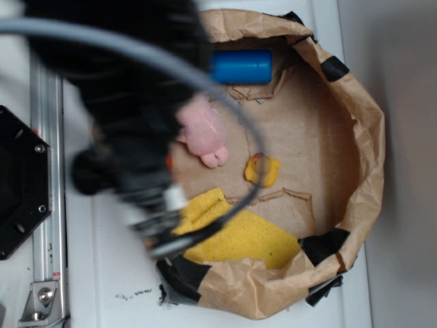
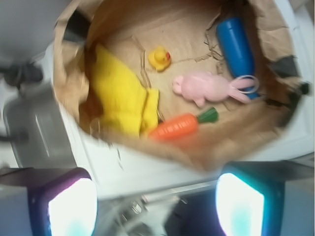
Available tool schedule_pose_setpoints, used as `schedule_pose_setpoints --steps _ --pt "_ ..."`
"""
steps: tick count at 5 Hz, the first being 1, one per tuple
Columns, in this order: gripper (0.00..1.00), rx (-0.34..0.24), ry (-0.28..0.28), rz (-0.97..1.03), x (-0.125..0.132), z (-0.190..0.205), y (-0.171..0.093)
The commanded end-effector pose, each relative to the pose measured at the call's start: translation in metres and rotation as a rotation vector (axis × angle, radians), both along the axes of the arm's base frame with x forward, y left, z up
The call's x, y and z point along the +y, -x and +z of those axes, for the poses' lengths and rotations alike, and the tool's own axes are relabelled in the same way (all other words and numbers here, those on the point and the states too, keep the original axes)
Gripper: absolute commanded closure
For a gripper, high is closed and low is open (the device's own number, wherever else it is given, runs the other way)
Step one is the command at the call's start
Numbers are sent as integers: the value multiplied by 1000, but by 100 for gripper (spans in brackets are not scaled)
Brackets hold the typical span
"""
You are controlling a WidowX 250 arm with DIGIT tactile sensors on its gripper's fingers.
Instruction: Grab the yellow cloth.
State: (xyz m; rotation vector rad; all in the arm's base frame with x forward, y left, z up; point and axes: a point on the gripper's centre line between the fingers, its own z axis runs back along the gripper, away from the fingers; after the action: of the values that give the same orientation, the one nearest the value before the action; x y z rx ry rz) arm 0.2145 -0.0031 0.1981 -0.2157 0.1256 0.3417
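Observation:
The yellow cloth [image 1: 235, 236] lies rumpled at the near side of the brown paper-lined bin [image 1: 362, 123]. In the wrist view the yellow cloth [image 2: 118, 96] lies at the bin's left side, partly folded. My gripper [image 2: 155, 201] is open and empty, its two glowing pads [image 2: 74, 206] wide apart, held high above the bin's edge and the white table. In the exterior view the black arm [image 1: 130, 102] fills the upper left and hides the gripper's fingers.
In the bin lie a pink plush bunny [image 2: 206, 87], a small yellow rubber duck [image 2: 159, 57], an orange toy carrot [image 2: 179, 125] and a blue cylinder [image 2: 236, 44]. A grey cable [image 1: 232, 109] loops over the bin. A metal rail [image 1: 48, 205] runs along the left.

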Motion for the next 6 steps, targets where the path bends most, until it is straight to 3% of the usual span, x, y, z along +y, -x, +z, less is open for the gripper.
schedule_pose_setpoints --steps 1,2,3,4,5,6 --pt "0 126 0 242 2 -85 -35" --pt "0 163 -12 230 -17 -128 -19" --pt "0 239 57 152 -57 -170 5" --pt "0 269 135 120 -87 -183 17" --pt "100 272 183 165 -100 -180 21" --pt "100 237 184 157 -96 -175 18"
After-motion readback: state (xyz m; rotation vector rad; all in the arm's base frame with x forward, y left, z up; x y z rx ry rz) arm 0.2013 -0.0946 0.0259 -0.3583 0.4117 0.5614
